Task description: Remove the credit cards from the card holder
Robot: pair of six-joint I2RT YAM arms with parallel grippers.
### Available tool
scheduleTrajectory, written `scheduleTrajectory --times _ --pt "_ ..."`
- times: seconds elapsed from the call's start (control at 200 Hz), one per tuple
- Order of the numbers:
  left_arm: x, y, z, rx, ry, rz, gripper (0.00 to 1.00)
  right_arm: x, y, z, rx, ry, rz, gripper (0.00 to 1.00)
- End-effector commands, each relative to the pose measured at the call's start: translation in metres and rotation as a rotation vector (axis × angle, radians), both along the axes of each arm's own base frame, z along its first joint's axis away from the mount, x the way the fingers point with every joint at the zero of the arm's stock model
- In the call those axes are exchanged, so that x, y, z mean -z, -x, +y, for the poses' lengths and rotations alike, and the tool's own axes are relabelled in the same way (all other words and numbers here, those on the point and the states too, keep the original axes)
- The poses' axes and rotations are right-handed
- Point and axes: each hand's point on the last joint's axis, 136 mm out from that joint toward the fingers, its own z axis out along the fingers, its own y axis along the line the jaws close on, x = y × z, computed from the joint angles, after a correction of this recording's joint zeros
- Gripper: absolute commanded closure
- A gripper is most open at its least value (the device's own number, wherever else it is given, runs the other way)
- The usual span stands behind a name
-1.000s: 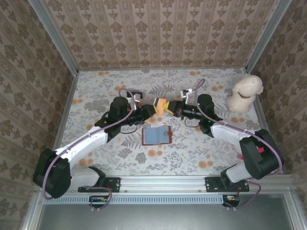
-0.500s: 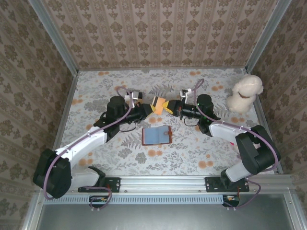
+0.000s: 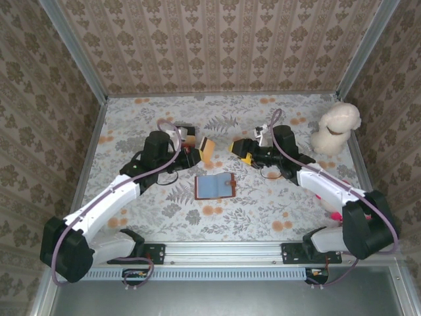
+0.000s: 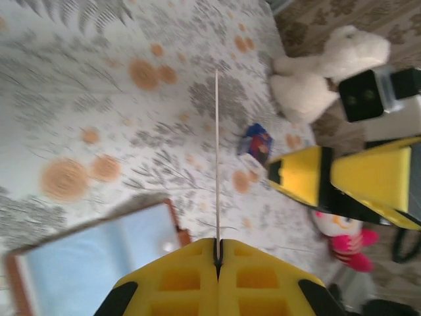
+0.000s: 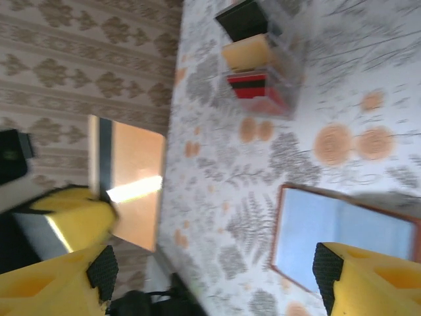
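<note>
A tan-orange credit card (image 3: 208, 150) is pinched in my left gripper (image 3: 199, 153), which is shut on it. In the left wrist view this card (image 4: 216, 151) stands edge-on as a thin line out of the closed left gripper (image 4: 217, 247). The right wrist view has the card (image 5: 135, 191) flat-on, to the left. My right gripper (image 3: 240, 148) hangs a short way right of the card, open and empty, and its fingers spread wide around the right gripper (image 5: 214, 266) point. The brown card holder (image 3: 216, 186) lies open on the table below both grippers, with its grey-blue pockets (image 5: 342, 240) up.
A clear box (image 5: 256, 59) of red, cream and dark items stands behind the left arm. A white plush toy (image 3: 335, 125) sits at the back right. A small blue object (image 4: 256, 141) and a pink toy (image 4: 348, 243) lie on the right side.
Both grippers met at the card before. Now the right gripper has let go, opened and drawn back to the right, while the left gripper keeps the card and has shifted slightly left.
</note>
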Motion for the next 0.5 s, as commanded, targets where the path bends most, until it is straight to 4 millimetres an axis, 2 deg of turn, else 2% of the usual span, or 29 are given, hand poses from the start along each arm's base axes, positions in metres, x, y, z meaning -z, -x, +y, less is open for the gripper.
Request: scheduleTrajectory --times 0.0,0.11,0.255,0.38,0.495 --pt "-0.010 -0.015 0.030 -0.006 -0.249 -0.220 1.00 0.031 0.013 -0.029 0.035 0.227 0.032 0.16" --pt "-0.027 -0.027 0.037 0.028 -0.357 -0.334 1.00 0.032 0.016 -0.037 0.060 0.258 -0.001 0.10" --pt "-0.034 -0.040 0.040 0.120 -0.490 -0.421 1.00 0.033 0.012 -0.044 0.089 0.300 -0.022 0.01" --pt "-0.037 -0.046 0.030 0.236 -0.552 -0.576 1.00 0.034 0.009 -0.044 0.085 0.315 -0.023 0.00" --pt "-0.034 -0.054 0.031 0.317 -0.597 -0.613 1.00 0.035 0.005 -0.042 0.066 0.333 -0.012 0.00"
